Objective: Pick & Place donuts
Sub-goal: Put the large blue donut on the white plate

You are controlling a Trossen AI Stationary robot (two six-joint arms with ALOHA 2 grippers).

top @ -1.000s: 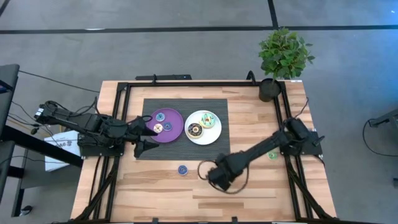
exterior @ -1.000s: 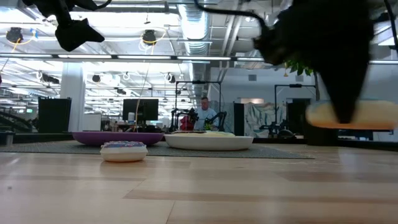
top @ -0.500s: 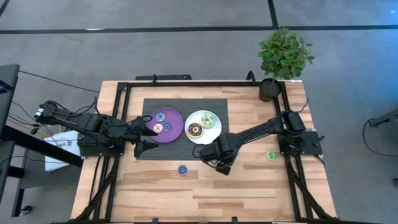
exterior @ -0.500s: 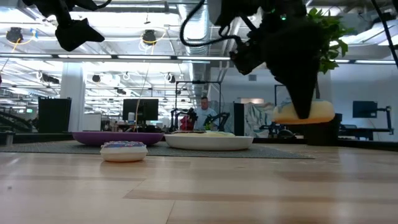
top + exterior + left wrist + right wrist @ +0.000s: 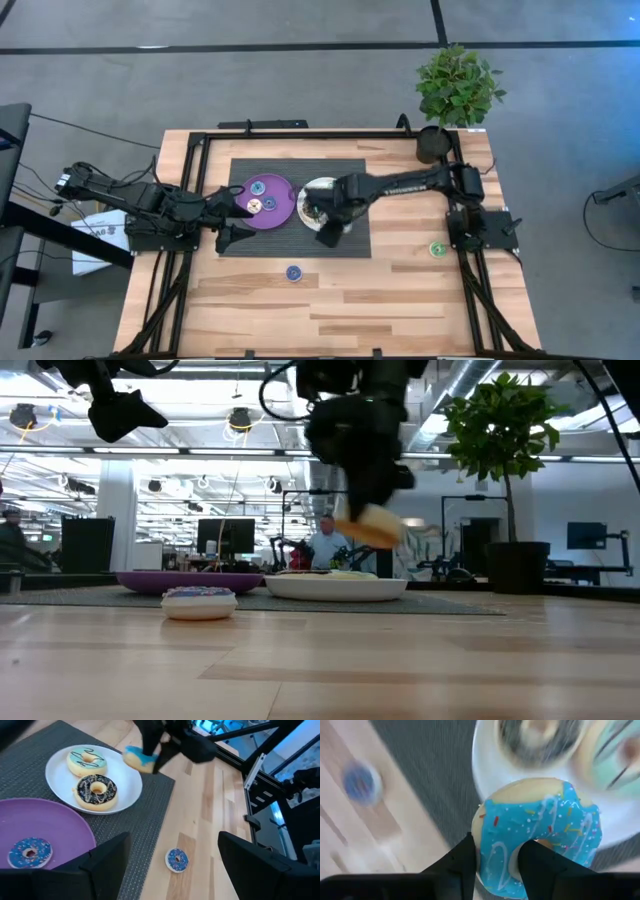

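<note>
My right gripper (image 5: 326,226) hangs over the near rim of the white plate (image 5: 336,215) and is shut on a cyan-iced donut (image 5: 540,835), also seen in the left wrist view (image 5: 136,759) and the low view (image 5: 368,526). On that plate lie a brown-iced donut (image 5: 96,790) and a light green one (image 5: 87,761). The purple plate (image 5: 280,212) carries small donuts, one of them blue (image 5: 30,852). A small blue donut (image 5: 293,272) and a small green one (image 5: 436,249) lie flat on the bare wood. My left gripper (image 5: 240,215) waits open at the mat's left edge. My right gripper pinches one side of the donut's ring (image 5: 495,855): one finger (image 5: 535,857) stands in the hole and the other (image 5: 462,865) on the outer rim. The fingers come from above, pointing steeply down. The donut is lifted clear and tilted, icing toward the gripper.
Both plates sit on a dark ribbed mat (image 5: 240,170) at the table's middle. A potted plant (image 5: 433,145) stands at the far right corner. Black frame rails run along both sides of the table. Bare wood lies toward the near edge.
My right gripper has swung with the cyan donut from the near middle of the table toward the far left, rising a little, and now hangs over the white plate's near rim. The wrist has rolled, and the donut, level before, now hangs tilted.
</note>
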